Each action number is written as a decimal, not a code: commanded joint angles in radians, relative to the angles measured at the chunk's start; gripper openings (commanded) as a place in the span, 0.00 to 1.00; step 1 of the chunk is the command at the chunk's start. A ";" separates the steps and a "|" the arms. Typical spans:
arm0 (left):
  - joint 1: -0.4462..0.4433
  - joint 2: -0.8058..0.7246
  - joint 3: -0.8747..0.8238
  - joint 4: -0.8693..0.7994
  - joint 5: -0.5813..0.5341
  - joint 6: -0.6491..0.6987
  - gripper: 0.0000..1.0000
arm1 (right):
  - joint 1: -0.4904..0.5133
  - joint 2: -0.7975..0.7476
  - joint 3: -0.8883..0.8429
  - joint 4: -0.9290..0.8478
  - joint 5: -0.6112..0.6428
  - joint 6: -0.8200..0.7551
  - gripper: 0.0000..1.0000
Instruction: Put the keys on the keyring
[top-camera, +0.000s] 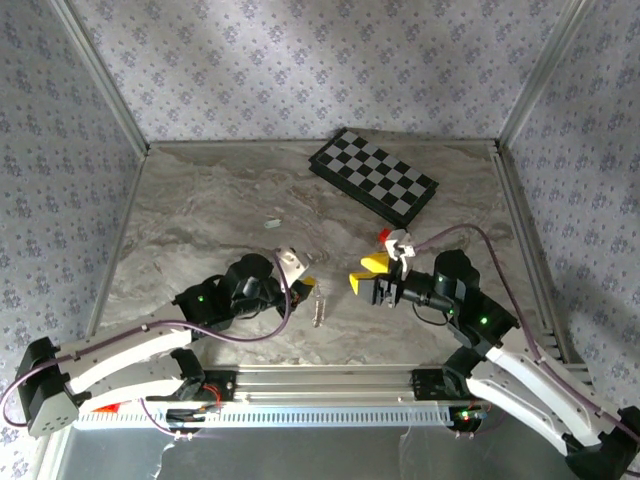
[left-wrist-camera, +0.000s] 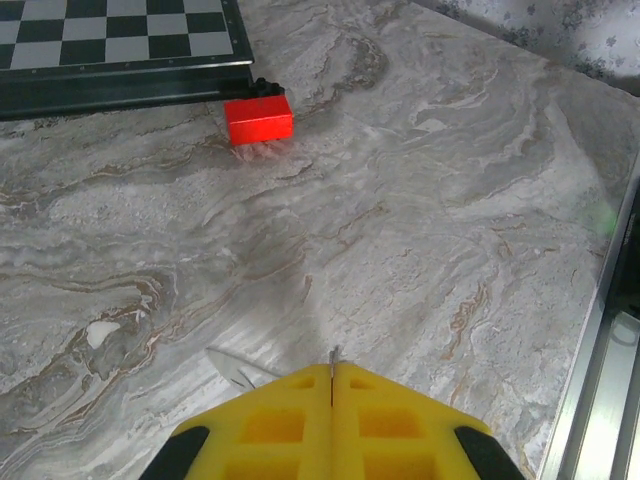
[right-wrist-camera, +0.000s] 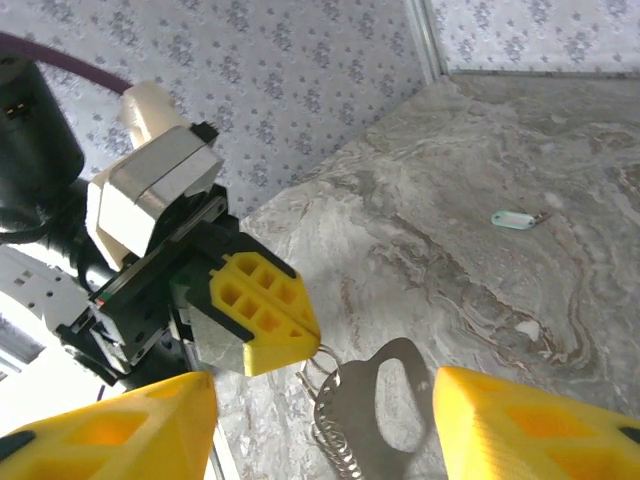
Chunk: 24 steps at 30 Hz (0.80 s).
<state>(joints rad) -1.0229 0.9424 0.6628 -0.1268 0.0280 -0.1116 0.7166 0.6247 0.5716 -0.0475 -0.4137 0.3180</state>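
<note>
My left gripper (top-camera: 303, 285) is shut on the keyring (right-wrist-camera: 326, 356), a thin wire pinched at its yellow tips (left-wrist-camera: 332, 368). From the ring hangs a flat silver key (right-wrist-camera: 352, 408) with a large oval hole, next to a coiled wire part (right-wrist-camera: 336, 451). The ring and key (top-camera: 319, 305) hang above the table from the left gripper. My right gripper (right-wrist-camera: 325, 385) is open, both fingers still short of the hanging key, apart from it. It faces the left gripper (top-camera: 362, 275). A small mint-green key (right-wrist-camera: 515, 218) lies alone farther back on the table (top-camera: 272, 224).
A folded chessboard (top-camera: 373, 175) lies at the back right, also in the left wrist view (left-wrist-camera: 110, 40). A small red block (left-wrist-camera: 258, 118) sits near its front edge, close behind the right gripper (top-camera: 384, 237). Metal frame rails border the marble tabletop (top-camera: 200, 210).
</note>
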 joint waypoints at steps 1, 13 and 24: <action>-0.021 -0.028 0.036 0.053 -0.008 0.039 0.00 | 0.032 0.002 0.023 0.040 -0.046 -0.061 0.51; -0.034 -0.077 0.033 0.143 0.041 0.056 0.00 | 0.081 -0.099 -0.055 0.141 -0.020 -0.037 0.41; -0.045 -0.132 0.015 0.195 0.057 0.052 0.00 | 0.078 -0.103 -0.048 0.090 0.037 -0.063 0.40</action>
<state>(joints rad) -1.0611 0.8425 0.6628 -0.0029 0.0616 -0.0704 0.7925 0.5194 0.5213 0.0486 -0.3965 0.2787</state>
